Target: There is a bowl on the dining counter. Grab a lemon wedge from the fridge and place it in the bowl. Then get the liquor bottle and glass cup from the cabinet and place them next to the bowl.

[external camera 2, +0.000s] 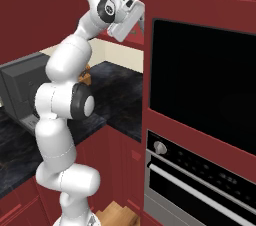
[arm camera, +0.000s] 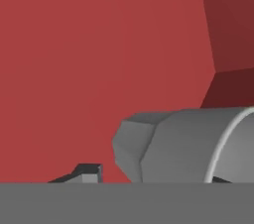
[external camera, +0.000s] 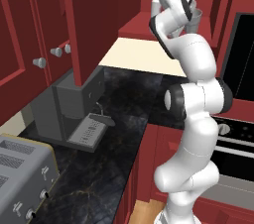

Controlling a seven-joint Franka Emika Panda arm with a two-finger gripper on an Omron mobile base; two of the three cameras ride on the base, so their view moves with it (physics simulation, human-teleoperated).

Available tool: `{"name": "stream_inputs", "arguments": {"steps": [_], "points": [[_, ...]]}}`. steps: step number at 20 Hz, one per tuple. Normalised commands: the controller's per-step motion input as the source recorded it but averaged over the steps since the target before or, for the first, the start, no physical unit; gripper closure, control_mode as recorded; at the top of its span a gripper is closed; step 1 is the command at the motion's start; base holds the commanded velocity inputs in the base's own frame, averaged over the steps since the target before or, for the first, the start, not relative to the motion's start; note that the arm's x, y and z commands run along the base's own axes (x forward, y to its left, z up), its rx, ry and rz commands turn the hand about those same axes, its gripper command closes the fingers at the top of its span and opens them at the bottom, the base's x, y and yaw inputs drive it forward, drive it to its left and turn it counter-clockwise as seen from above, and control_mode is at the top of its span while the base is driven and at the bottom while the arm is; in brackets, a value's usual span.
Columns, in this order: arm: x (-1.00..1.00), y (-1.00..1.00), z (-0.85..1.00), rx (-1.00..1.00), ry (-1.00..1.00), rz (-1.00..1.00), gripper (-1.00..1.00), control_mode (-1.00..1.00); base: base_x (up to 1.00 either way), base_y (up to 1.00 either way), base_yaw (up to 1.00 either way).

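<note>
The claw [arm camera: 149,176], up inside the cabinet [arm camera: 74,44], seems to pinch the glass cup [arm camera: 183,143]; next it must lift it out.

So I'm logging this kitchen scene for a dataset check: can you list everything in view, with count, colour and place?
glass cup: one, translucent grey, in the open cabinet, lying sideways in the hand view, between the gripper's fingers.
cabinet: several, dark red, above the counter; one door hangs open.
counter: one, black marbled top, below the cabinets.
coffee machine: one, dark grey, on the counter at the wall.
toaster: one, silver-grey, at the counter's near left.
wall oven: one, black glass with a silver panel, right of the counter.
floor: pale wood, at the base.
arm: one, white with dark joints, reaching up into the cabinet.
gripper: one, dark tips, around the cup, part closed.
</note>
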Motion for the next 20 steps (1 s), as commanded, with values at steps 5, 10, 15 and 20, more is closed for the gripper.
{"name": "stream_inputs", "arguments": {"steps": [5,10,15,20], "points": [[-0.1,0.0,0.0,0.0,0.0,0.0,1.0,-1.0,0.0,0.0,0.0],[-0.21,0.0,0.0,0.0,-0.02,0.0,1.0,-1.0,0.0,0.0,0.0],[-0.77,0.29,0.15,0.0,-0.11,0.0,1.0,-1.0,0.0,0.0,0.0],[-1.0,0.88,0.32,0.0,-0.08,0.0,1.0,-1.0,0.0,0.0,0.0]]}}
